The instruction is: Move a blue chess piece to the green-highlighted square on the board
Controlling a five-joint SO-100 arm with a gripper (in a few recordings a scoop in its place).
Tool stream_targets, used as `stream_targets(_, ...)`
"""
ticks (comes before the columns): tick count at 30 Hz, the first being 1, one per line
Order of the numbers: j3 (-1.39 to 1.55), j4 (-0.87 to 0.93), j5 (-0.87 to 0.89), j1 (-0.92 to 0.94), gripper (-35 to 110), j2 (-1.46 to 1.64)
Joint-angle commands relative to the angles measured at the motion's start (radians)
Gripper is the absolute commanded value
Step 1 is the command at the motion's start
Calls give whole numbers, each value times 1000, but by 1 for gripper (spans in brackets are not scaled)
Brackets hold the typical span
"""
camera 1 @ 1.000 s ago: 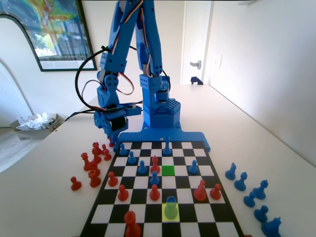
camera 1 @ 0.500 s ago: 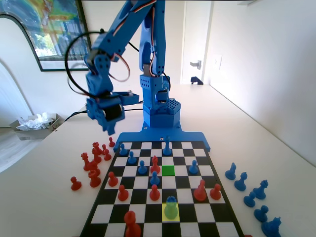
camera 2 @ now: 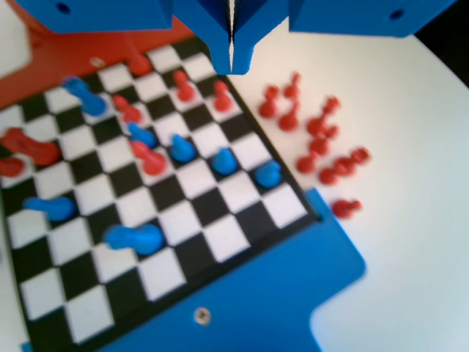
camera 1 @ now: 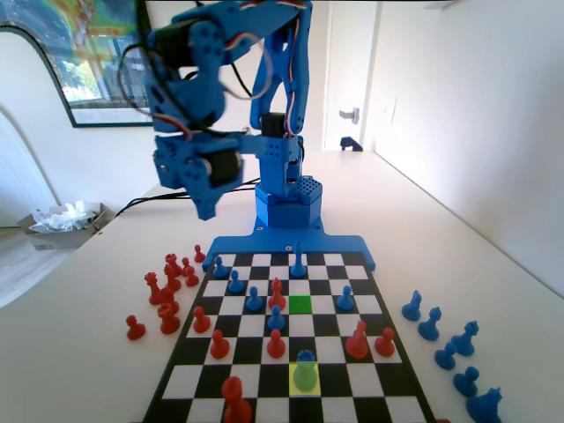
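Observation:
The blue chess piece (camera 1: 305,369), stubby with a greenish lower body, stands on the yellow square near the front of the board (camera 1: 262,381). Three rows farther back lies the green-highlighted square (camera 1: 300,304), with nothing on it. My gripper (camera 1: 204,208) hangs high in the air over the table, to the left of the arm's base and beyond the board's far left corner, well away from the piece. In the wrist view the gripper (camera 2: 231,64) points down with its jaws pressed together and nothing between them, above the board (camera 2: 220,238).
Blue pawns (camera 1: 254,300) and red pieces (camera 1: 357,341) stand scattered on the board. A cluster of red pieces (camera 1: 167,291) sits on the table left of the board, and several blue pieces (camera 1: 441,339) sit to its right. A tray of crumpled paper (camera 1: 62,220) lies far left.
The gripper has risen from table height by the board's far left corner to well above it, with the arm folding upward. It is now shut. No piece has moved.

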Motion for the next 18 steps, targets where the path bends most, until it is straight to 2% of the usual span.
stream_targets(1,-60,-9,-17,-72,1,77)
stream_targets(5,-69,-14,-29,-164,1,86)
stream_targets(12,-198,181,-86,-327,1,58)
stream_targets(18,-341,259,-109,-394,1,-57)
